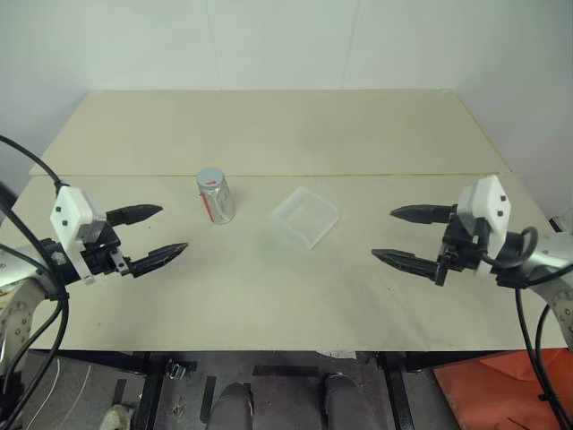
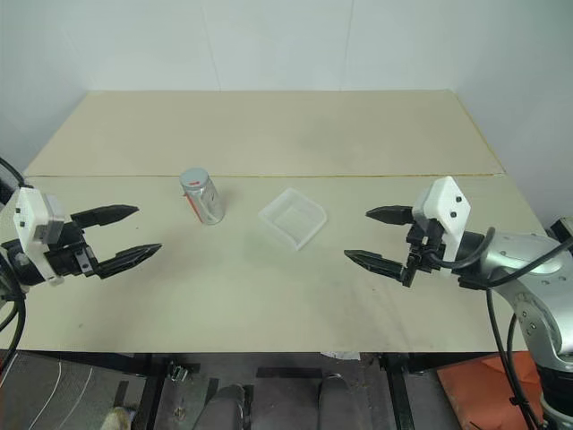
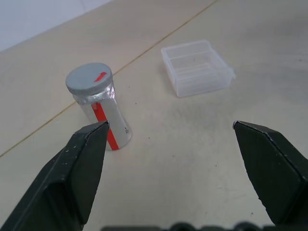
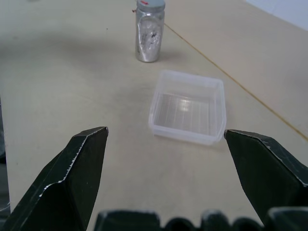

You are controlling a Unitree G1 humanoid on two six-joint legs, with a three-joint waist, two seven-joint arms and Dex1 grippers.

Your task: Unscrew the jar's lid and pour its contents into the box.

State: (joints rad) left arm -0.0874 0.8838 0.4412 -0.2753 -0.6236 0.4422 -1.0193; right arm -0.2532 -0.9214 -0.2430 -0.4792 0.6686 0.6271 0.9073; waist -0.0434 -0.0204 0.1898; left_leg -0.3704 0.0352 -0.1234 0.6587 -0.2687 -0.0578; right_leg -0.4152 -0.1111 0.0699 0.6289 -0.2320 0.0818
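Clear jar (image 1: 216, 199), grey lid (image 1: 210, 178) on, upright on pale surface (image 1: 269, 278) beside empty box (image 1: 305, 217) | left gripper (image 1: 149, 235), right gripper (image 1: 409, 236) spread wide, empty, well apart | advice: one grips jar body low, other squares onto lid.

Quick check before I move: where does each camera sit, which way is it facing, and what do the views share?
Left and right eye views: on the head, looking forward and down over the table; the left gripper and right gripper both reach in, open.
Left wrist view: along that gripper's fingers toward the jar, lid on.
Right wrist view: along its fingers toward the box.
Shared: every view shows jar and box standing apart.
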